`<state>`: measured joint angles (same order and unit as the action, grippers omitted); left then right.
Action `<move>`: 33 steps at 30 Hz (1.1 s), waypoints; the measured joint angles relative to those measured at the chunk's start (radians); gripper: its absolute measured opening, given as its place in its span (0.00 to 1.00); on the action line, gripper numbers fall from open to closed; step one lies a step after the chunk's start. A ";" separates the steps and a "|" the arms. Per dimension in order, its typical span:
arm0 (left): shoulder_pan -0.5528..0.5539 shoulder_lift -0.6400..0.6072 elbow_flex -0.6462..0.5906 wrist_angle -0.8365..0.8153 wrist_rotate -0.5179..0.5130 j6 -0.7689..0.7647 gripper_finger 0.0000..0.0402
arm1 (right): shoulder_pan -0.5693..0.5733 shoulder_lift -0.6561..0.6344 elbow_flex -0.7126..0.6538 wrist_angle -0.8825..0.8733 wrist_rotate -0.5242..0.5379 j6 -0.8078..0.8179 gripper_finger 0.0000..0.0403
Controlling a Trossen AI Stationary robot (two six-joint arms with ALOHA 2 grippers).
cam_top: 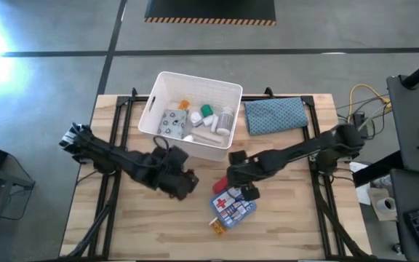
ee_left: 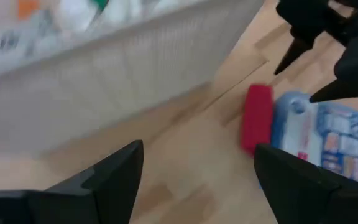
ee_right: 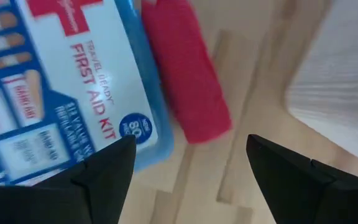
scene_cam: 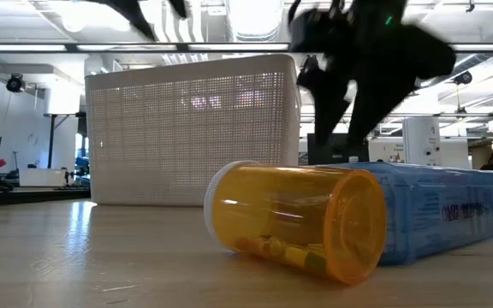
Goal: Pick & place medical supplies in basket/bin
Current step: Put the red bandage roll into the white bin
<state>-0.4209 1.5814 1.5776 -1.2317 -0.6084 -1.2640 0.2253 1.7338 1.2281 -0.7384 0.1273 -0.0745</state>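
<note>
The right gripper (cam_top: 233,177) hangs with its jaws spread and nothing between them, just above the red tube (ee_right: 185,74), which lies on the wooden table (cam_top: 297,225) against the blue first-aid kit (ee_right: 61,81). An orange vial (scene_cam: 294,221) lies on its side touching the kit's near end. The left gripper (cam_top: 184,182) is likewise parted and empty, high up near the front wall of the white basket (cam_top: 167,138). Inside the basket sit several supplies, apparently small bottles and packs. A blue patterned cloth (cam_top: 275,115) lies beside the basket.
</note>
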 joint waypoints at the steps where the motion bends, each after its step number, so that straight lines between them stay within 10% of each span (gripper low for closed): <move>1: -0.018 0.000 -0.021 -0.007 0.000 -0.054 0.70 | -0.007 0.028 0.007 0.007 -0.017 -0.010 0.73; 11: -0.154 0.000 -0.168 -0.007 0.005 -0.406 0.70 | -0.028 0.134 0.107 0.039 -0.026 -0.063 0.63; 33: -0.216 0.001 -0.242 -0.006 0.007 -0.482 0.70 | -0.062 0.289 0.276 0.021 -0.183 -0.058 0.58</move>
<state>-0.6365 1.5822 1.3353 -1.2381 -0.6018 -1.7459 0.1635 2.0224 1.5043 -0.7171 -0.0556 -0.1330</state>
